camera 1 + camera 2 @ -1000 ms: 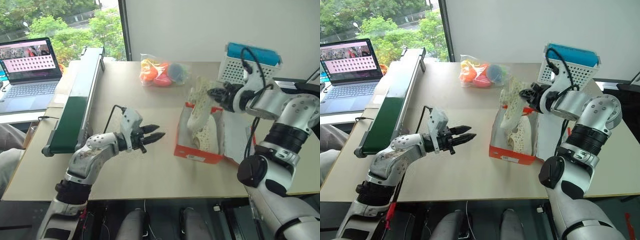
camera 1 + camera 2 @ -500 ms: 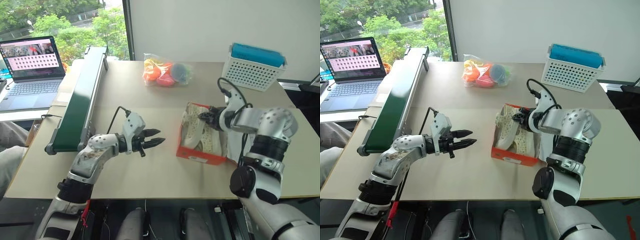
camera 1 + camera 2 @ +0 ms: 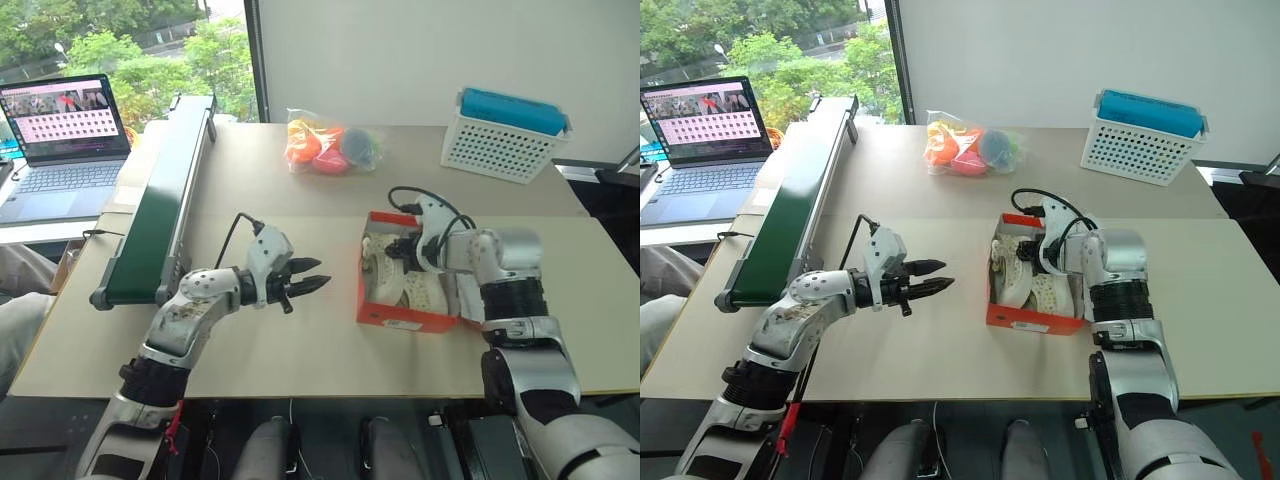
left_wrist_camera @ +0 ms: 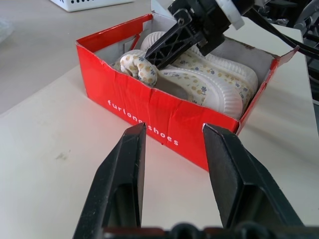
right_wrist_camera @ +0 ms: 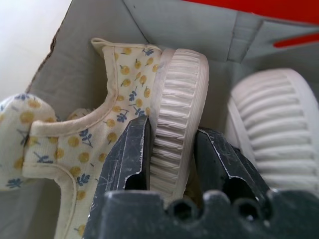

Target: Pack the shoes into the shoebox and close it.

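Beige tabletop [image 3: 300, 200] carries the red shoebox [image 3: 395, 305], well ahead of the left gripper [image 3: 312, 281], whose fingers stand apart and empty. Inside the box, the right gripper [image 5: 172, 154] pinches the ribbed sole and wall of one of the cream shoes [image 4: 199, 82]; its mate lies just beside.

table [image 3: 300, 190]: beige, daylit | wall [image 3: 420, 50]: white | window [image 3: 120, 40]: trees outside | laptop [image 3: 60, 140]: side desk

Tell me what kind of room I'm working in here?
Likely an office or test lab: a laptop on a side desk, a small conveyor belt on the table, trees outside the window.
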Motion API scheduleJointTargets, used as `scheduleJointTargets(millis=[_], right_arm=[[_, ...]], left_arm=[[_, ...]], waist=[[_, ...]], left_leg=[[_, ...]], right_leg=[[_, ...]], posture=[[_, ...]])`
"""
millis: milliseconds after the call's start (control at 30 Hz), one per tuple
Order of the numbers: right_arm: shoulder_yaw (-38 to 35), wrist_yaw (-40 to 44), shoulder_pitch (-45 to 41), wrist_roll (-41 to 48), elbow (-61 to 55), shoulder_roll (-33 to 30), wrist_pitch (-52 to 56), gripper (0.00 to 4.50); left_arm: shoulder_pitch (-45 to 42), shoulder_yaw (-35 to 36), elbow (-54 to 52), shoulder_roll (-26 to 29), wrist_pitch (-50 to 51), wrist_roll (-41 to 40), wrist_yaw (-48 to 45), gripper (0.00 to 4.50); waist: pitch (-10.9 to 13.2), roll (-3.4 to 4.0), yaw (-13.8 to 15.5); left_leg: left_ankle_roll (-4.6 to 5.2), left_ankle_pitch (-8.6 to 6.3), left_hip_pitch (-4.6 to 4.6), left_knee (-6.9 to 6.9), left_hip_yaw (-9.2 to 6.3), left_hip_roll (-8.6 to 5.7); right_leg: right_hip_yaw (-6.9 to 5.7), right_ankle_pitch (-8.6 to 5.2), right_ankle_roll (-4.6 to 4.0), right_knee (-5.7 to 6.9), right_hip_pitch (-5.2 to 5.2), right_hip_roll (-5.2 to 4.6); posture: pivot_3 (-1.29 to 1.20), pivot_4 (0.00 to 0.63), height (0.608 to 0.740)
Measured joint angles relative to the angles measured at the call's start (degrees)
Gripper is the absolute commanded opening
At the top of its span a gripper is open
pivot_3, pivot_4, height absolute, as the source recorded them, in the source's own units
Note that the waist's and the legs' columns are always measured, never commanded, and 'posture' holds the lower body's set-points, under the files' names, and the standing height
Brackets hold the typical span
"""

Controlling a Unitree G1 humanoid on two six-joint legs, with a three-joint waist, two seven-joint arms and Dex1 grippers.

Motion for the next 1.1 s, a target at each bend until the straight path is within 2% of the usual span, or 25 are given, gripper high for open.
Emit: scheduleJointTargets(millis=[133,300,467,633,867,967,1100], right_arm=[[2.55,1.44,0.96,-2.28,-0.89,-0.03,-2.54,1.46],[1.94,0.7,3.34,-3.81,-4.51,0.87,-2.83,1.46],[-8.22,-4.17,4.29,-2.78,-10.11,6.69,4.97,1.46],[-15.56,-7.18,2.24,-1.53,-13.04,9.31,13.77,1.46],[-19.77,-8.35,0.47,-1.47,-18.4,9.55,20.61,1.46],[-20.0,-8.35,0.51,-1.57,-19.69,9.51,22.18,2.24],[-19.99,-8.24,0.98,-1.61,-20.9,9.53,23.08,3.7]], left_arm=[[0.0,0.05,0.0,-0.1,0.0,0.04,0.24,1.91],[0.0,0.12,0.0,-0.13,0.0,0.06,0.75,1.91],[0.0,0.12,0.09,-0.17,0.01,0.07,0.95,1.91],[-0.02,0.11,0.44,-0.18,0.01,0.1,0.88,1.91],[-0.97,0.06,1.61,-0.37,0.01,0.58,0.43,1.91],[-1.18,0.02,2.28,-0.62,0.0,0.81,0.03,1.96],[-1.27,0.02,2.49,-0.84,-0.01,1.19,-0.32,1.96]], waist=[[-0.02,-0.01,0.06],[-0.08,-0.06,0.13],[-0.08,-0.05,0.12],[-0.05,-0.01,0.12],[-0.03,0.02,0.12],[-0.03,0.02,0.09],[-0.03,0.02,0.08]], left_leg=[[-0.04,0.02,0.01,0.01,-0.01,0.0],[-0.11,0.06,0.02,0.01,-0.03,0.0],[-0.16,0.08,0.02,0.0,-0.02,0.01],[-0.17,0.09,-0.01,-0.01,-0.02,0.0],[-0.16,0.08,-0.02,-0.01,-0.01,-0.02],[-0.15,0.08,-0.02,-0.01,-0.01,-0.02],[-0.14,0.07,-0.02,-0.01,-0.01,-0.02]], right_leg=[[0.0,0.0,0.0,0.0,0.01,-0.02],[-0.01,0.0,0.0,0.0,0.03,-0.02],[0.0,0.0,0.0,0.03,-0.02,-0.02],[0.0,0.0,0.0,0.04,-0.07,-0.02],[0.0,0.0,0.0,0.06,-0.08,-0.02],[0.0,0.0,0.0,0.06,-0.09,-0.01],[0.0,0.0,0.0,0.06,-0.08,-0.02]], posture=[[0.0,0.15,0.699],[0.0,0.15,0.699],[0.0,0.15,0.699],[0.0,0.15,0.699],[0.0,0.15,0.699],[0.0,0.15,0.699],[0.0,0.15,0.699]])
